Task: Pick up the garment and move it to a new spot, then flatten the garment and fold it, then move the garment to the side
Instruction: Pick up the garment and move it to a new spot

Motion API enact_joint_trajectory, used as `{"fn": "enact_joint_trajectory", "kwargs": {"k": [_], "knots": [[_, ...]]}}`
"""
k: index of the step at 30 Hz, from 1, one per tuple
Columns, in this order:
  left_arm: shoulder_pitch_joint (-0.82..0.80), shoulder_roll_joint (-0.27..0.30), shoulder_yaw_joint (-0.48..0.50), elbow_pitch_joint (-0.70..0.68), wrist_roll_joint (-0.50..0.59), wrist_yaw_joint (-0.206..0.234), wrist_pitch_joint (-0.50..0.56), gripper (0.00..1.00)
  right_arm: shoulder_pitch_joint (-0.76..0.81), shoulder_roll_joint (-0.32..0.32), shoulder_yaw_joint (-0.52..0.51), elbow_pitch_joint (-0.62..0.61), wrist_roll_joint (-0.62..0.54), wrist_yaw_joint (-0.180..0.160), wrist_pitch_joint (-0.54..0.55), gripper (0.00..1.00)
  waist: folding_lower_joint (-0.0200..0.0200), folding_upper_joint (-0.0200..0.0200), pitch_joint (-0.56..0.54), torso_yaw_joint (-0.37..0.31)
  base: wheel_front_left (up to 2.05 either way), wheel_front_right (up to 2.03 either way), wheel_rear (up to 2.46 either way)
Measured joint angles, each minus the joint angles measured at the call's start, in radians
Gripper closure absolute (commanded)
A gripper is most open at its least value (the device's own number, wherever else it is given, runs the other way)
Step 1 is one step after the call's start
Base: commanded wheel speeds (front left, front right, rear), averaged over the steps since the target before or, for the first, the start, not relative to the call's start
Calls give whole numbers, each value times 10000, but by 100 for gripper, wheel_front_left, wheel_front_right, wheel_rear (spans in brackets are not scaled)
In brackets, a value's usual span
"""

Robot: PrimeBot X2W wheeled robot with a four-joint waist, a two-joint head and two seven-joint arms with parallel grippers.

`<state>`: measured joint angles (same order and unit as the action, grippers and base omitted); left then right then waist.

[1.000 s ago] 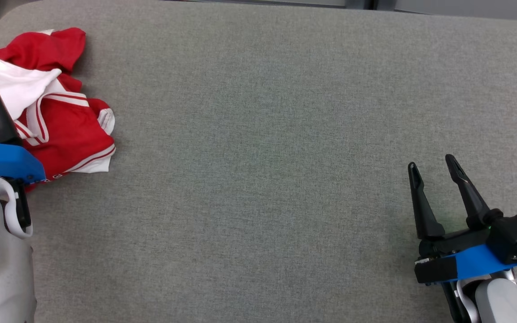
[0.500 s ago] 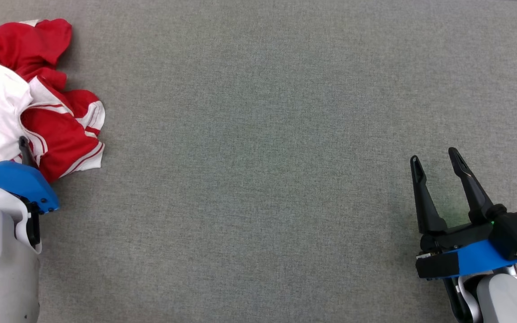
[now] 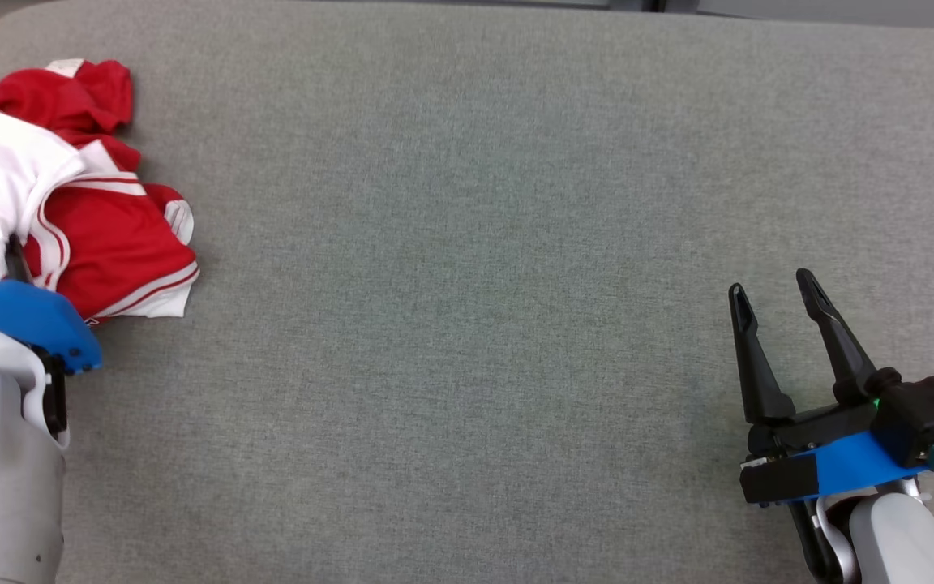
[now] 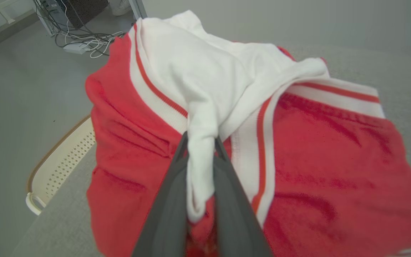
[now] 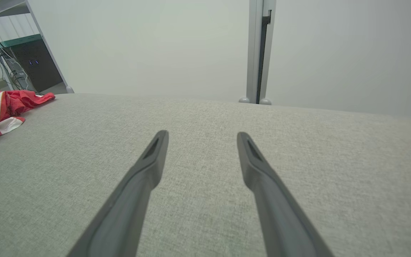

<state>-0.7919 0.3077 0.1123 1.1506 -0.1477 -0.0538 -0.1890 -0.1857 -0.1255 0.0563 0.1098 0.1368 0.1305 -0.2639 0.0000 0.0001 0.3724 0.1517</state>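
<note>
A red-and-white garment [image 3: 110, 243] lay crumpled at the far left edge of a grey cloth-covered table [image 3: 475, 284], its striped white trim showing among the folds. The robot's left gripper [image 4: 200, 141] was clamped on a bunched fold of the garment's white fabric, the cloth pinched between the two dark fingers [image 4: 170, 200] and hanging down between them. In the left wrist view, red fabric spread to either side of the pinched fold, and part of the garment lay over the table's edge, with the floor, a tangle of cables [image 4: 84, 39] and a cream perforated piece [image 4: 59, 157] below. The right gripper [image 3: 771, 284] sat well apart at the table's near right, its jaws spread wide and holding nothing, fingers pointing across the bare cloth toward a grey upright post [image 5: 259, 50] behind the table.
</note>
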Motion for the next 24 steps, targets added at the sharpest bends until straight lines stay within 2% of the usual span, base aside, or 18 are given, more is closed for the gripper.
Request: {"fn": "enact_joint_trajectory", "kwargs": {"k": [5,11,19,24], "knots": [[-281,105,-150,-694,56,-44,-546,100,11,188,35,102,52,0,0,0,-1,-1,-444,-114,0,0,0],[-450,176,-399,-1948,272,-90,-696,100,56,391,121,247,153,0,0,0,-1,-1,-913,-309,0,0,0],[-777,142,-1129,-4932,587,-370,-727,100,126,658,255,445,336,0,-2,0,-1,-1,-1518,-1093,0,0,0],[-994,56,-1664,-6450,698,-518,-439,100,144,721,347,539,451,0,-2,0,-1,-1,-1641,-1864,0,0,0]]}}
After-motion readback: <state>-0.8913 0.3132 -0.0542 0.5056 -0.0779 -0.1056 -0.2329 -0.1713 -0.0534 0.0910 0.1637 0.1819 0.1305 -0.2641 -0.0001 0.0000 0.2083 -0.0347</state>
